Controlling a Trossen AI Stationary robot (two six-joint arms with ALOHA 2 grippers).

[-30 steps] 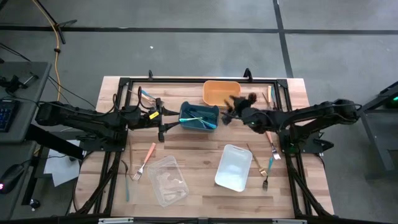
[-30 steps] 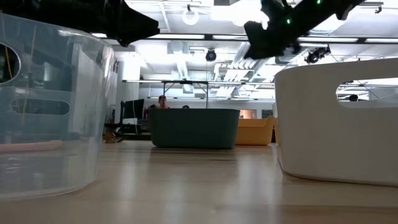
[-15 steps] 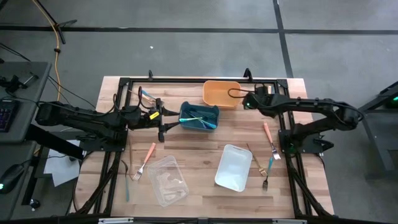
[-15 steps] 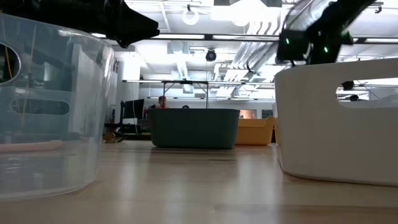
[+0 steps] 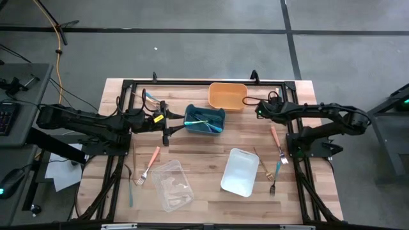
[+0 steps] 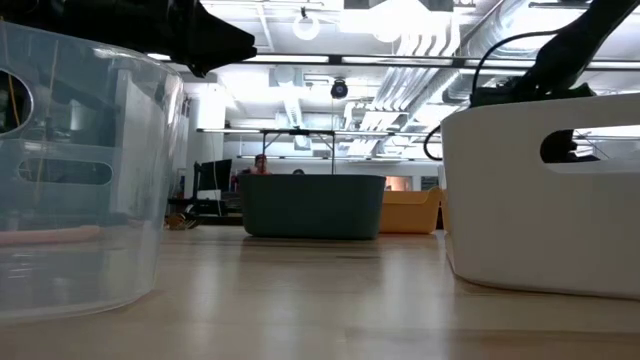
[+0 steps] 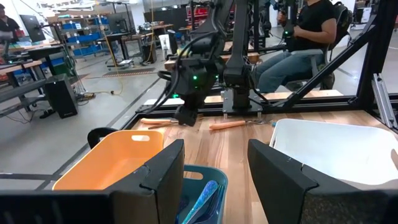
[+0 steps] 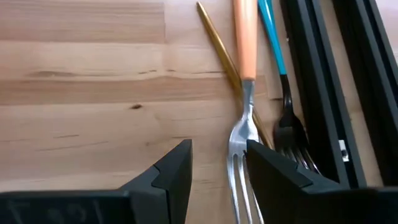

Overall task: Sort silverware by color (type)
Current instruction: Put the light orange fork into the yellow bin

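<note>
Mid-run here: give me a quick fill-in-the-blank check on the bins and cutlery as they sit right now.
1. The teal cutlery lies inside the ____ bin.
2. The orange bin sits at the table's far edge and holds ____ cutlery.
3. The right end effector hangs open over a fork with an ____ handle.
4. Near the clear bin, an orange-handled ____ lies on the wood.

Missing words: teal; no; orange; fork

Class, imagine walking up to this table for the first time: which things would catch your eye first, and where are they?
Probably the bright orange bin at the table's far edge, with the teal bin holding blue cutlery just left of it. Next, the right end effector, open and empty, beside the orange bin, above an orange-handled fork lying among loose cutlery by the right frame rail.
</note>
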